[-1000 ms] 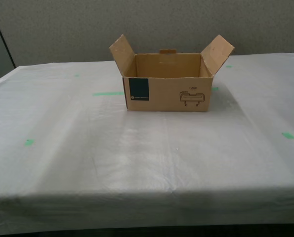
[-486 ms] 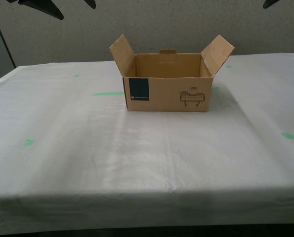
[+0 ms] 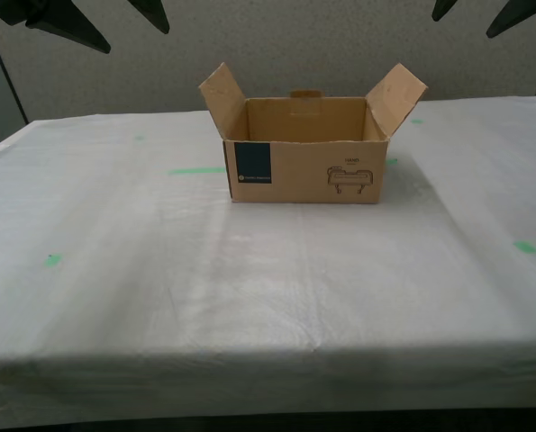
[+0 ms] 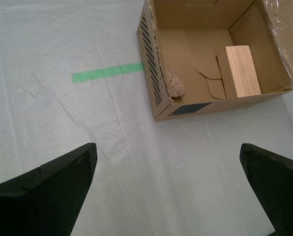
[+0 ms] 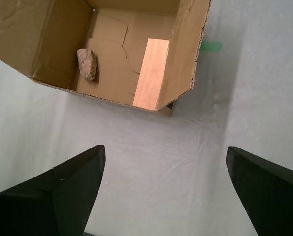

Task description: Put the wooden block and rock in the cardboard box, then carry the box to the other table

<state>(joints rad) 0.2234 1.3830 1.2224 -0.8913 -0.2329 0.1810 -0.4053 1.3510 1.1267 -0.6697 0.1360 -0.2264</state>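
Cardboard box [image 3: 305, 148] sitting flaps-up on the white surface [image 3: 249, 270], wooden block [image 5: 151, 73] and rock [image 5: 87, 64] lying apart inside it. Both hands hovering above, first hand [image 5: 166, 191] and second hand [image 4: 168, 189] spread wide open, gripping nothing.

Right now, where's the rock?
The rock lies on the floor of the cardboard box, against one side wall and apart from the wooden block by the opposite wall. The exterior view hides it behind the box's front.
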